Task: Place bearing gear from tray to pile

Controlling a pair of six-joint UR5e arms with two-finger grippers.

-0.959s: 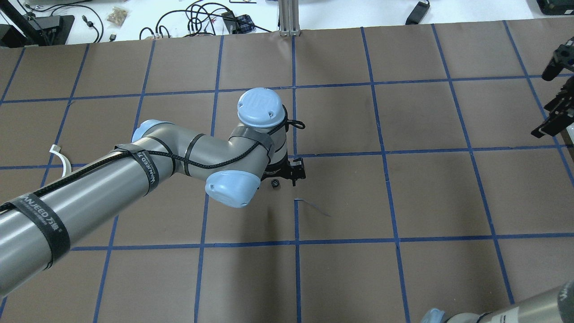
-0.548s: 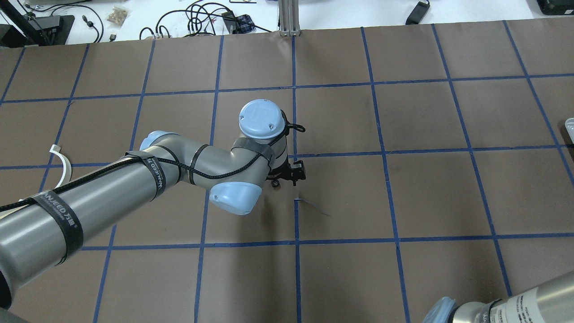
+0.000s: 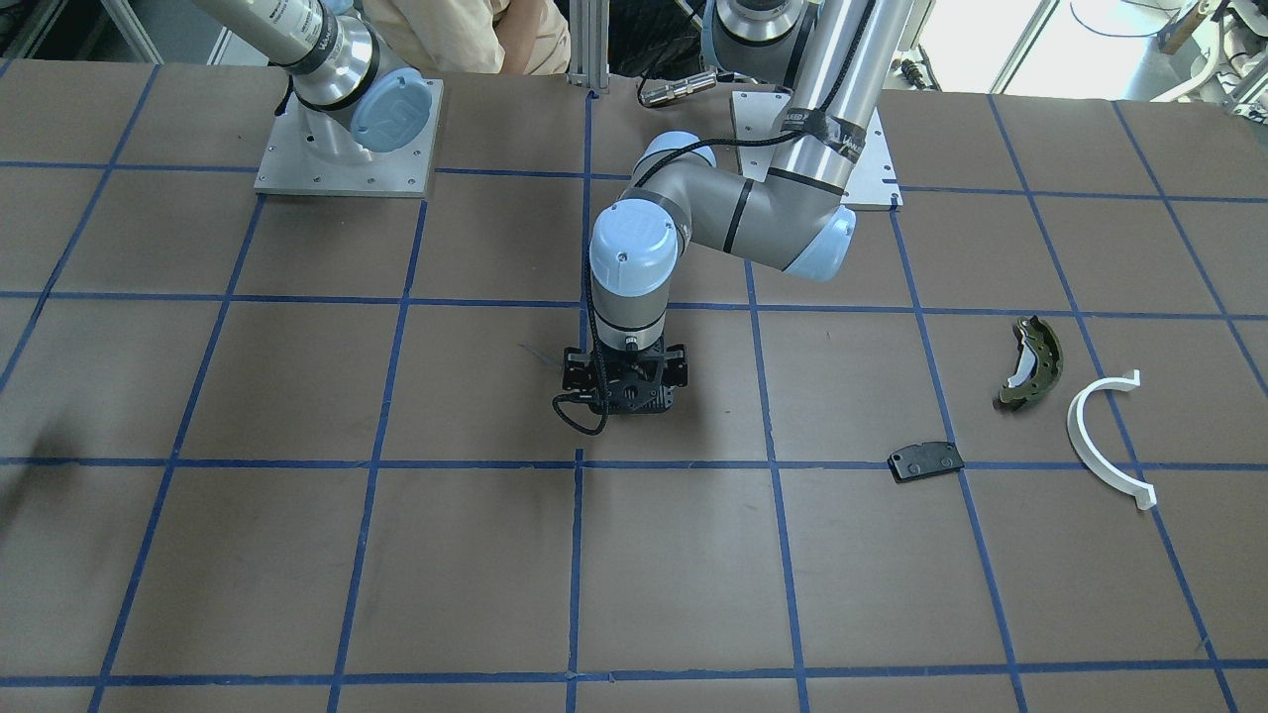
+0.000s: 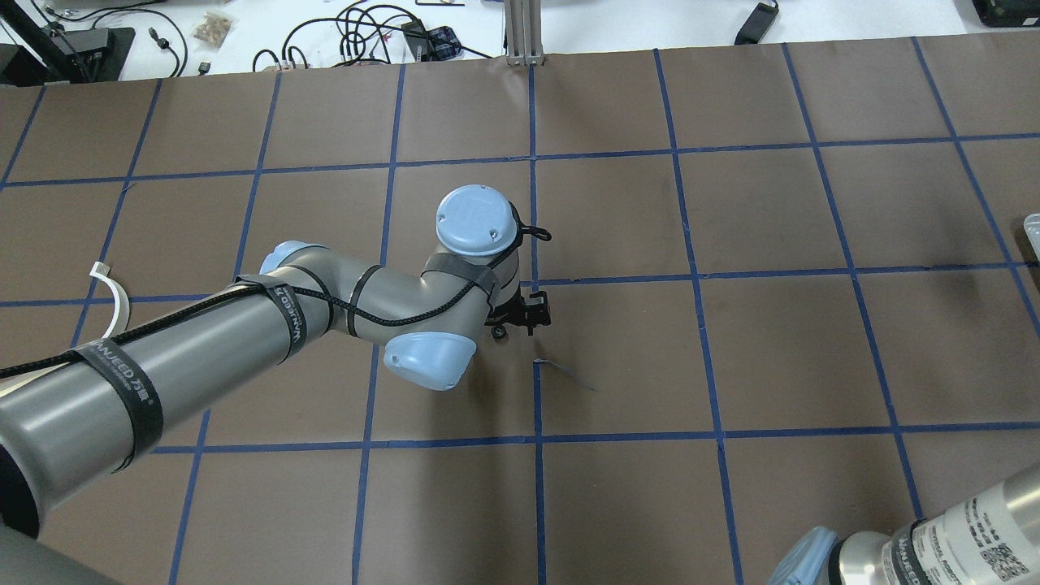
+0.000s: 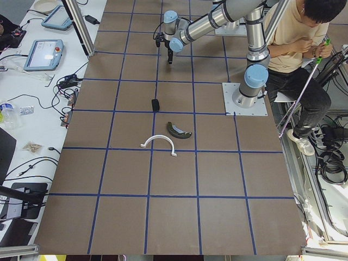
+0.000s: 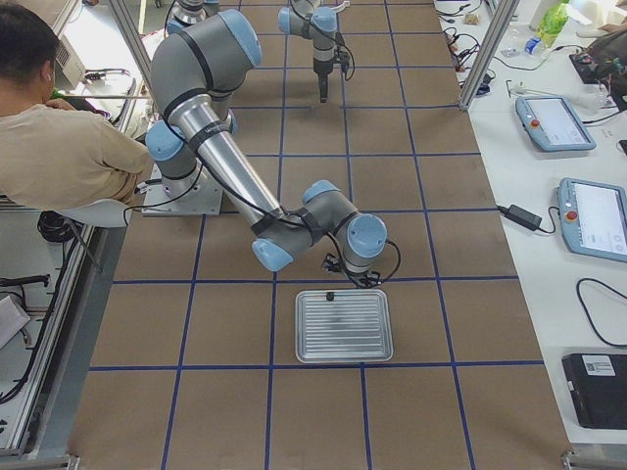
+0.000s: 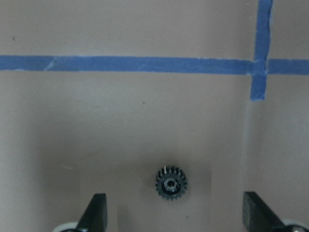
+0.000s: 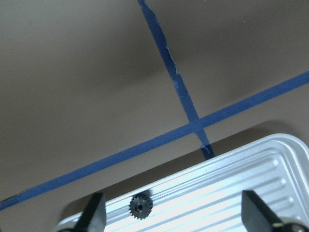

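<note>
A small black toothed bearing gear (image 7: 170, 183) lies on the brown table between the open fingers of my left gripper (image 7: 174, 215), which hangs straight over it near the table's middle (image 4: 510, 321). A second gear (image 8: 140, 208) lies on the ribbed metal tray (image 8: 231, 188), near its edge, below my open right gripper (image 8: 174, 215); both also show in the exterior right view (image 6: 330, 295). The pile lies far to my left: a black plate (image 3: 925, 460), an olive brake shoe (image 3: 1030, 362) and a white half-ring (image 3: 1105, 436).
The table is brown paper with a blue tape grid. A corner of loose tape (image 4: 565, 372) sticks up close to the left gripper. The tray (image 6: 353, 333) sits at my right end of the table. A person (image 5: 296, 32) sits behind the robot bases.
My right gripper has left the overhead view's right edge and its arm now shows larger at the bottom right. My left wrist has shifted slightly over the gear on the table.
</note>
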